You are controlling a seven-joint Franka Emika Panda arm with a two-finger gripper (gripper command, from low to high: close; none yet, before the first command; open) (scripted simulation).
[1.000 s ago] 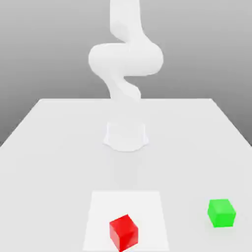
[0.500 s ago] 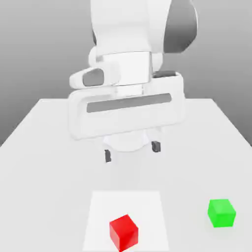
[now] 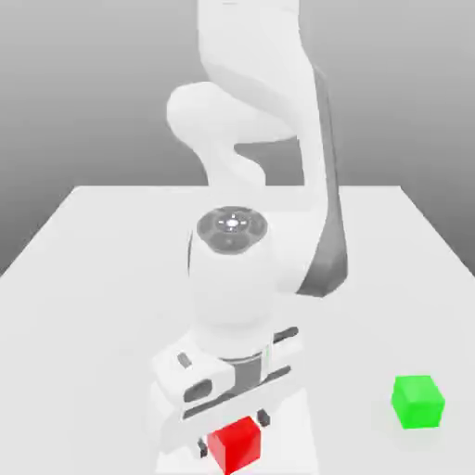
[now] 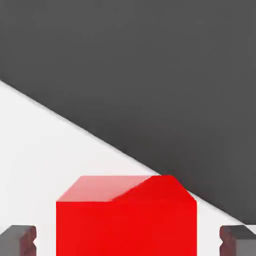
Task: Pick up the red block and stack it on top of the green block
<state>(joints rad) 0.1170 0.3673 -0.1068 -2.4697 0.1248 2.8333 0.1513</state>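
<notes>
"Spanning the table [image 3: 362, 315], what's biggest after it?"
"My arm [image 3: 232, 278], leaning down. Then the white patch [image 3: 294, 436], red block [image 3: 235, 445] on it."
"Hand?"
"Gripper [image 3: 233, 433] wide open, fingers either side of red, holding nothing. Green block [image 3: 417, 402]: table, exterior view's right."

Bright, washed-out whites, with faint soft shadows

The pale, smooth counter [image 3: 93, 325] narrows toward its straight far edge, a bright white panel [image 3: 295, 450] lying on its near part. Behind rises a plain grey backdrop [image 3: 83, 93], lighter at the top, darker lower down.
</notes>
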